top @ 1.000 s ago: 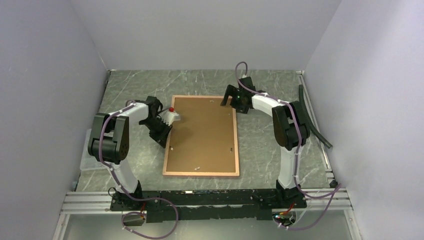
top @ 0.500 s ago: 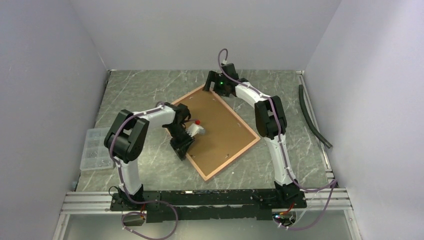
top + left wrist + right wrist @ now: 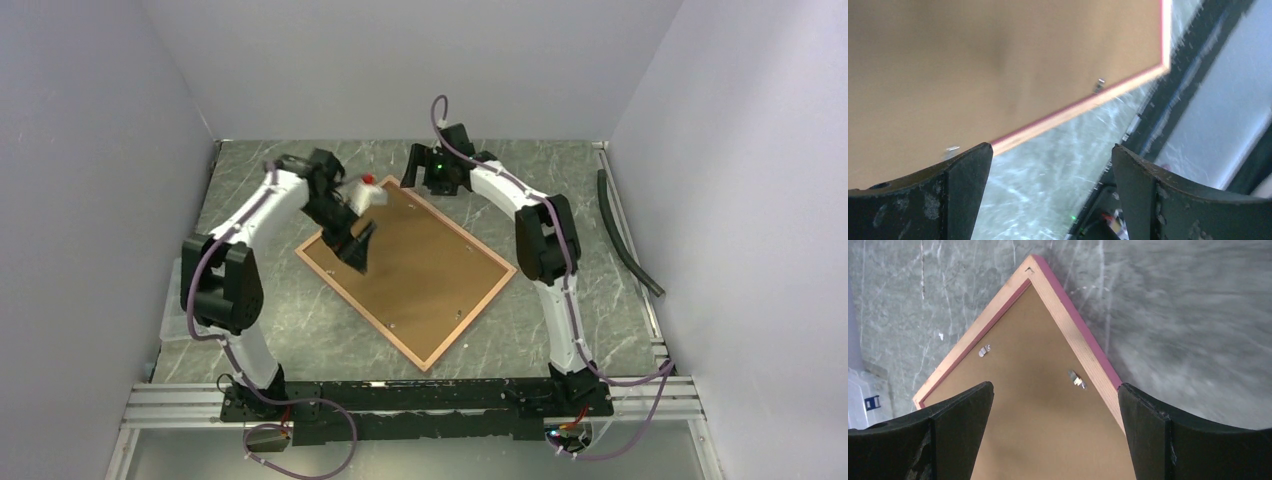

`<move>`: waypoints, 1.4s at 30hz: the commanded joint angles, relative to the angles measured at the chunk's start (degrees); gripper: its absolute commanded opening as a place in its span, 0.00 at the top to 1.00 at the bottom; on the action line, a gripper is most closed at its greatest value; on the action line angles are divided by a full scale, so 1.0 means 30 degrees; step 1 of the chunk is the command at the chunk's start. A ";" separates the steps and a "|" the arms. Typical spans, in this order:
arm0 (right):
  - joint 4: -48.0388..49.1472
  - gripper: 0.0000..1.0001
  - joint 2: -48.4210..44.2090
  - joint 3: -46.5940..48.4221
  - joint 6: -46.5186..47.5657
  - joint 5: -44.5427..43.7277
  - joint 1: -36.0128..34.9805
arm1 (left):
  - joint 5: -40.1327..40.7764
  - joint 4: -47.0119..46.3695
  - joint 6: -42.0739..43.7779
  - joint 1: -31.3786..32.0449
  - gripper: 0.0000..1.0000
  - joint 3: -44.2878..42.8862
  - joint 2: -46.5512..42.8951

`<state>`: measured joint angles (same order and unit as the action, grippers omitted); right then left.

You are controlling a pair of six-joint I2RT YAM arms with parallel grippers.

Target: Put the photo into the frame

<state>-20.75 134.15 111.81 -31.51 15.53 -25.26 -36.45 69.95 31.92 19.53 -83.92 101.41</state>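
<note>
Across the tabletop the frame lies back-up, its long axis slanting from far left to near right. Left fingers hang spread and empty over its far-left end. Right fingers are spread above the far corner, probably the handier grip. No photo is visible.

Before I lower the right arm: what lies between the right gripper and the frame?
Nothing. The right wrist view shows the right gripper open, directly over the frame corner, with no object between them.
</note>
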 commanded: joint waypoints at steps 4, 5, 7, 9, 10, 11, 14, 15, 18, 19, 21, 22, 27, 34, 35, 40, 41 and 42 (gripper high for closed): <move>-0.2275 0.00 -0.7399 -0.4855 -0.1332 -0.4425 0.0945 | 0.1763 -0.2706 -0.2155 -0.5925 0.12 -0.5493 0.3233; -0.2449 0.00 -0.8388 -0.6349 -0.1656 -0.4665 0.0988 | 0.1856 -0.3104 -0.2812 -0.6389 0.14 -0.6433 0.4226; -0.2584 0.00 -1.0382 -0.9447 -0.2319 -0.4577 0.1131 | 0.2287 -0.3383 -0.3823 -0.7462 0.18 -0.8348 0.6245; -0.2257 0.00 -1.2425 -1.2756 -0.3006 -0.4014 0.1180 | 0.2552 -0.3970 -0.4573 -0.7970 0.21 -0.9544 0.7687; -0.2070 0.00 -1.3492 -1.4434 -0.3403 -0.3643 0.1197 | 0.2567 -0.4336 -0.4777 -0.8095 0.23 -0.9617 0.8227; -0.2010 0.00 -1.4394 -1.5878 -0.3709 -0.3406 0.1224 | 0.2429 -0.4784 -0.4916 -0.8151 0.26 -0.9435 0.8421; -0.1909 0.00 -1.6937 -1.9280 -0.4606 -0.2511 0.1255 | 0.1957 -0.5664 -0.5204 -0.8159 0.34 -0.8615 0.8595; -0.1766 0.00 -1.7845 -2.0255 -0.4899 -0.2163 0.1261 | 0.1815 -0.5851 -0.5255 -0.8151 0.36 -0.8318 0.8613; -0.1310 0.00 -1.8969 -2.2567 -0.5622 -0.1126 0.1270 | 0.1648 -0.6342 -0.5286 -0.8153 0.44 -0.7487 0.8576; -0.1039 0.00 -1.9111 -2.3043 -0.5807 -0.0792 0.1266 | 0.1611 -0.6388 -0.5274 -0.8173 0.47 -0.7261 0.8593; -0.0500 0.00 -1.9251 -2.3767 -0.6174 -0.0111 0.1262 | 0.1299 -0.6413 -0.5277 -0.8152 0.52 -0.6729 0.8590; -0.0389 0.00 -1.9230 -2.3944 -0.6194 -0.0010 0.1254 | 0.1183 -0.6457 -0.5294 -0.8129 0.54 -0.6416 0.8543; 0.0725 0.00 -1.8413 -2.3913 -0.5807 0.0402 0.1402 | 0.0740 -0.6530 -0.4886 -0.7936 0.64 -0.4070 0.7732; 0.0598 0.00 -1.6251 -2.1311 -0.3703 0.0533 0.3007 | 0.0064 -0.5719 -0.3403 -0.7367 0.71 0.0482 0.5163; 0.0393 0.00 -1.5999 -2.0982 -0.3399 0.0499 0.3230 | 0.0003 -0.5503 -0.3265 -0.7250 0.72 0.1052 0.4812; -0.0993 0.00 -1.5382 -1.9999 -0.2381 -0.0491 0.3976 | -0.0319 -0.4437 -0.2278 -0.6917 0.72 0.3768 0.2919; -0.1329 0.00 -1.5476 -1.9847 -0.2234 -0.1097 0.4211 | -0.0356 -0.4156 -0.2172 -0.6920 0.72 0.4142 0.2572; -0.1801 0.00 -1.5605 -1.9616 -0.2083 -0.1609 0.4450 | -0.0477 -0.3861 -0.2086 -0.6949 0.72 0.4292 0.2130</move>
<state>-24.80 88.51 48.60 -39.94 11.79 -12.97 -31.88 50.13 23.40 -3.38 -74.56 112.51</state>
